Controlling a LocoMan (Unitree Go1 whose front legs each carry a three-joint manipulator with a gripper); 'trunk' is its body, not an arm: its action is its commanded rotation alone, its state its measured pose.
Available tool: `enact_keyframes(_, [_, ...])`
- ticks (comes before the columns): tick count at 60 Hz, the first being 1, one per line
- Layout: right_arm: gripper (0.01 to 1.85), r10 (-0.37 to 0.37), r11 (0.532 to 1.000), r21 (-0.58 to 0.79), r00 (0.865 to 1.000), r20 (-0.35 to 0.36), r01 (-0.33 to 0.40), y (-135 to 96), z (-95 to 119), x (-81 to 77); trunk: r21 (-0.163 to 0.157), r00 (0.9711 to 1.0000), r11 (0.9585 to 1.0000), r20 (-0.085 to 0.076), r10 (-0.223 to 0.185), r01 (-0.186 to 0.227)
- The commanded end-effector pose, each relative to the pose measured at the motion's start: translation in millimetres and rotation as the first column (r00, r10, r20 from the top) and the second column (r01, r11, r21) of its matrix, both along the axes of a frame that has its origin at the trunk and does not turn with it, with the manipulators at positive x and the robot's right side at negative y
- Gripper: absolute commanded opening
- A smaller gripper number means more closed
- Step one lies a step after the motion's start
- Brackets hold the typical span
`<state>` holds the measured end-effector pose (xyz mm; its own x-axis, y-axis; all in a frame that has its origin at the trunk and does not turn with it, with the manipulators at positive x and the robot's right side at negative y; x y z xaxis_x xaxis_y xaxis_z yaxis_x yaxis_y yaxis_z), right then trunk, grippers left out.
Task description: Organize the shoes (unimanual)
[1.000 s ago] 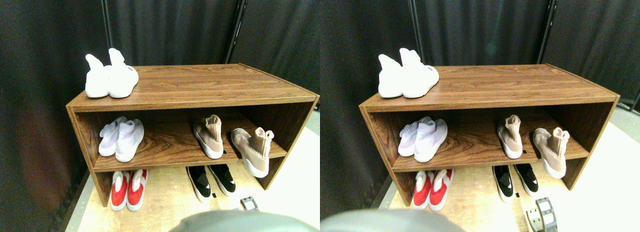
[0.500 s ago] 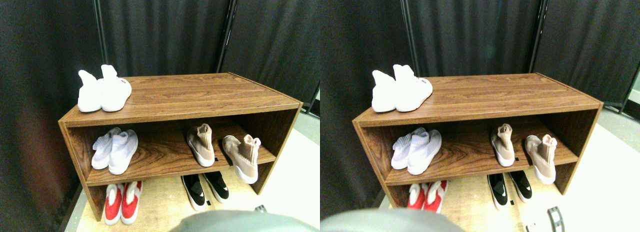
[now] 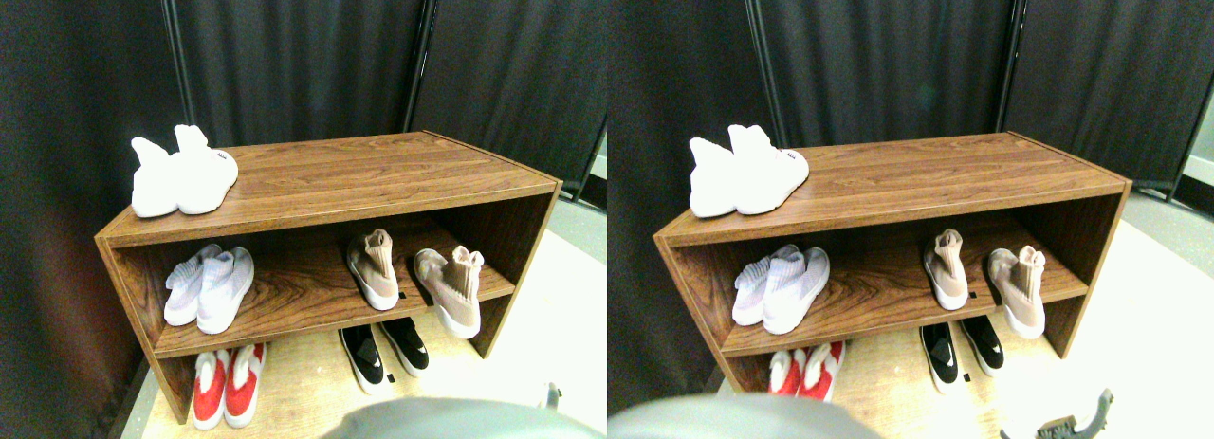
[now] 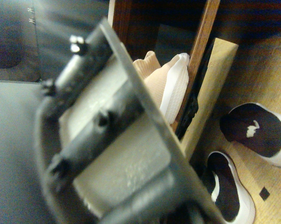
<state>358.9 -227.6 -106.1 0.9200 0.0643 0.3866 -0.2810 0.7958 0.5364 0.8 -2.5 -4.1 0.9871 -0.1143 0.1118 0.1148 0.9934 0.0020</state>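
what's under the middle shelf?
On the floor under the shelf: a red pair at the left and a black pair at the right, toes outward. The space behind them is lit; the light wooden floor board can be made out there.

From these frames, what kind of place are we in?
Likely a staged test area, not a home: dark curtains on poles behind a lone wooden shoe rack holding paired shoes, with tan shoes on the middle shelf and black shoes on a plywood floor board.

The claw (image 3: 550, 395) has dropped lower toward the frame edge.
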Motion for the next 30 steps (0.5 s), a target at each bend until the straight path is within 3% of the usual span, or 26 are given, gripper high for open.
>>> enact_keyframes(1, [1.66,-0.006,1.0,0.028,1.0,-0.002,0.006,-4,3,8.7,-0.013,1.0,0.9999,0.005,-0.003,0.003])
enact_keyframes(5, [1.71,-0.039,0.998,0.039,0.999,-0.007,0.039,-5,4,12.7,-0.013,1.0,0.9999,0.003,-0.003,0.003])
enact_keyframes(9, [1.76,0.003,0.985,0.174,0.999,-0.04,0.004,-8,6,20.2,-0.012,1.0,0.9999,0.002,-0.003,0.003])
enact_keyframes(14, [1.77,-0.004,0.982,0.19,0.999,-0.049,0.013,-11,8,24.2,-0.012,1.0,0.9999,0.0,-0.003,0.003])
enact_keyframes(17, [1.79,0.012,0.959,0.282,0.995,-0.095,0.015,-13,10,27.6,-0.013,1.0,0.9999,-0.001,-0.002,0.002])
enact_keyframes(30, [1.71,0.007,0.942,0.335,0.997,-0.082,0.021,-14,17,35.0,-0.013,1.0,0.9999,-0.004,-0.002,0.002])
